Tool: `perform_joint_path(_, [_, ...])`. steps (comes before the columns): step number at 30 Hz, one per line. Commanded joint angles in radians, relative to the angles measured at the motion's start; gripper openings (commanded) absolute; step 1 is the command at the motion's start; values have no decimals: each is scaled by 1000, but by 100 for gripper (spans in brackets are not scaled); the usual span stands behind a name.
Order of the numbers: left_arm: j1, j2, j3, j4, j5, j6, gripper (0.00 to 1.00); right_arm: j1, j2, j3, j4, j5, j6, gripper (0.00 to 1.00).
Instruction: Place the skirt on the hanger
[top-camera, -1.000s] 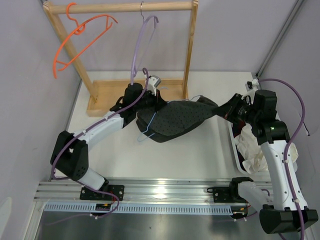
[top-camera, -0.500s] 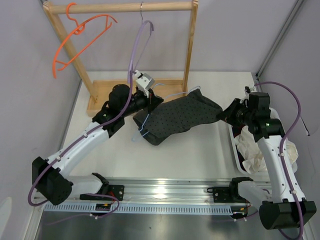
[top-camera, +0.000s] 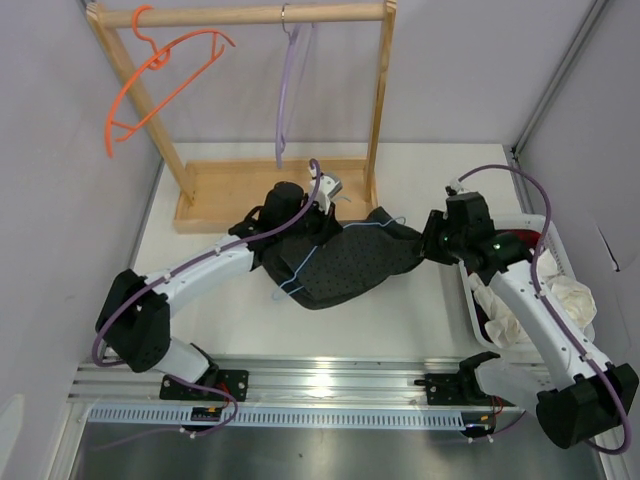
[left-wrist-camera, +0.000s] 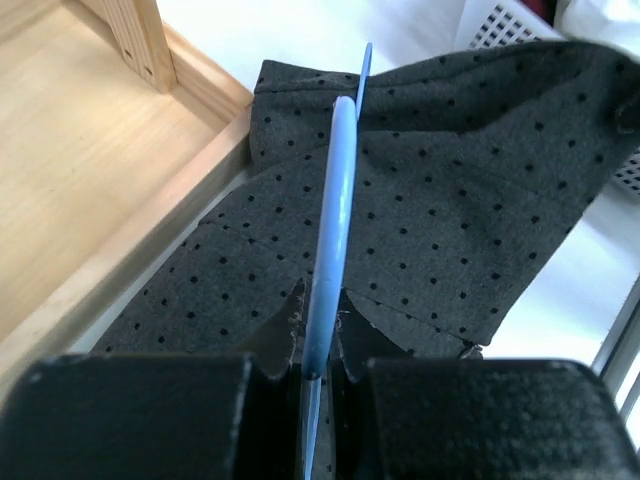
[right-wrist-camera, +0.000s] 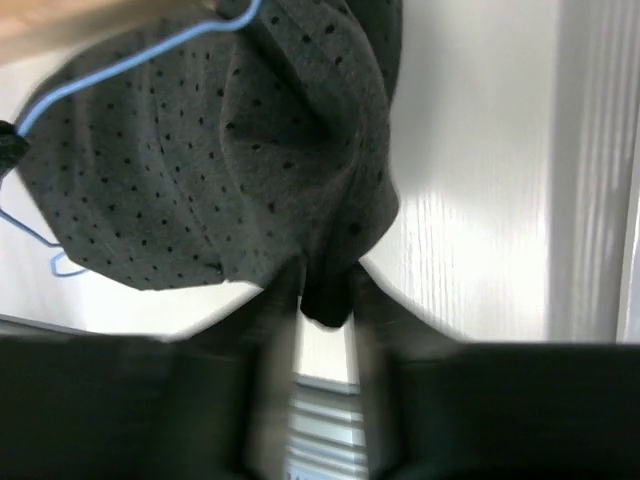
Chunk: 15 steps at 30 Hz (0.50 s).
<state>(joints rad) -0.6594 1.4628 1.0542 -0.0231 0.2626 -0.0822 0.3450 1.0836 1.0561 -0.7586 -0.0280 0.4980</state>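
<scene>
Right gripper (top-camera: 432, 246) has come down, bunching the skirt (top-camera: 350, 262) low over the counter (top-camera: 400, 320). It's letting go of the skirt's edge, while the left gripper (left-wrist-camera: 318, 362) clamps the hanger (left-wrist-camera: 336, 200) against the fabric. A hard tug could slide cloth off wire. The basket (top-camera: 469, 305) holds white cloth (top-camera: 505, 300) and dark red cloth (top-camera: 520, 243)

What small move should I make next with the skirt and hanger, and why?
Probably pinch the skirt edge again with the right hand, lift it slightly and carry it toward the left hand. The left hand is shut on the blue hanger, and in the left wrist view its wire lies on top of the fabric, so the cloth has yet to fold over the wire.
</scene>
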Motion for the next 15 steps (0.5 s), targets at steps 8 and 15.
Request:
perform_joint_path(8, [-2,48,72,46,24,-18,0,280,-44,-18,33,315,92,77])
perform_joint_path(15, [-2,63,76,48,61,-27,0,647,57,-93,291,414,140,72])
